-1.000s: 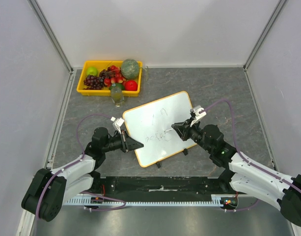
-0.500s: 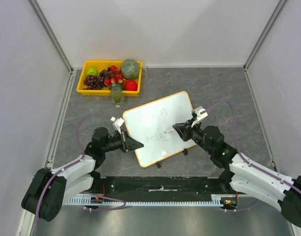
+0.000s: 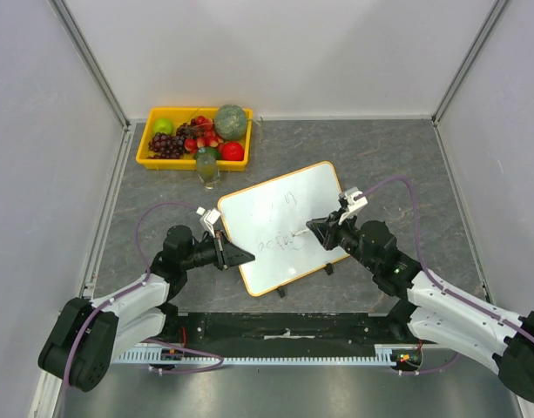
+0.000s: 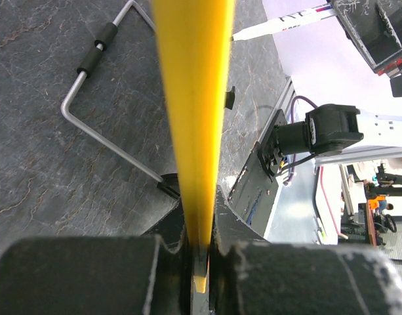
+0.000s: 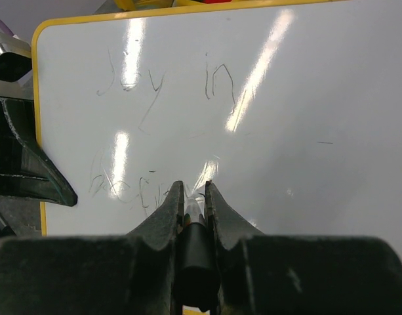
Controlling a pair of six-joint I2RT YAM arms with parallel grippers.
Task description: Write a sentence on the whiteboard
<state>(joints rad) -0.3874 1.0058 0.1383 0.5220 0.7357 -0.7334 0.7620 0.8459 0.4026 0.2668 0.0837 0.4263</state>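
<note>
Left wrist view: white orange-framed whiteboard (image 4: 194, 98), judged light, stiff, slick, is pinched at its frame by the left claw (image 4: 199, 259); a slim marker (image 4: 282, 23) is clamped in the right claw (image 5: 194, 191).

The whiteboard (image 3: 310, 196) is white with an orange-yellow frame (image 4: 191, 98). The sentence (image 5: 155, 92) looks thin and grey, though glare makes that hard to judge. The surface (image 3: 380, 157) is mottled dark grey. The tray (image 3: 145, 157) is yellow, the marker (image 4: 286, 23) white, the fingers (image 5: 168, 210) black and the cables (image 3: 149, 218) purple.
</note>
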